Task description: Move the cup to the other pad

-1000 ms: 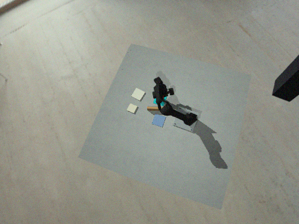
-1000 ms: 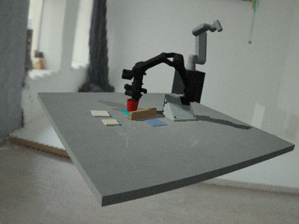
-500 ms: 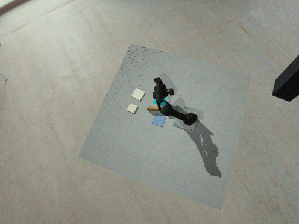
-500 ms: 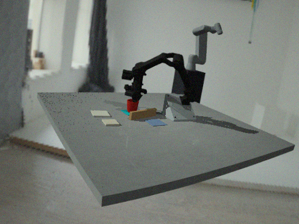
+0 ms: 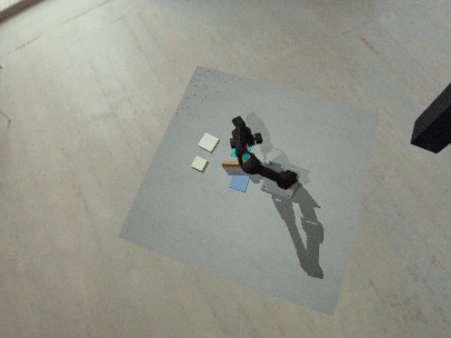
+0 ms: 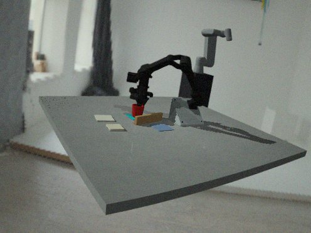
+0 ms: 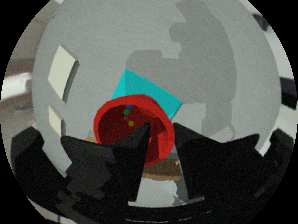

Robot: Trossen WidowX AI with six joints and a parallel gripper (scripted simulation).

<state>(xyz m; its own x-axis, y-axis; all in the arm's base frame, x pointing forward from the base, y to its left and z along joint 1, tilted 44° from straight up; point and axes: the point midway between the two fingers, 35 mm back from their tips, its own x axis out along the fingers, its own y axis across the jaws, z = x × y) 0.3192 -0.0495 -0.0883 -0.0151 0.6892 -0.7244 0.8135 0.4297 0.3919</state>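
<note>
The red cup (image 5: 246, 146) (image 6: 137, 110) (image 7: 102, 110) stands upright at the cyan pad (image 5: 235, 154) (image 6: 129, 116) (image 7: 137, 85); how fully its base lies on the pad is hidden. A blue marble (image 7: 129, 107), a green marble (image 7: 126, 112) and a yellow marble (image 7: 131, 123) show inside it. My gripper (image 6: 141, 104) (image 7: 161, 125) is slightly open, its fingertips parted at the cup's near rim, one over the cup's inside and one by its outer side. The blue pad (image 5: 239, 183) (image 6: 163, 128) is bare.
A low wooden wall (image 5: 230, 164) (image 6: 148, 118) stands between the two pads. A larger cream block (image 5: 208, 143) (image 6: 105, 118) (image 7: 62, 72) and a smaller cream block (image 5: 200, 164) (image 6: 116, 127) (image 7: 55, 120) lie off to the side of the pads.
</note>
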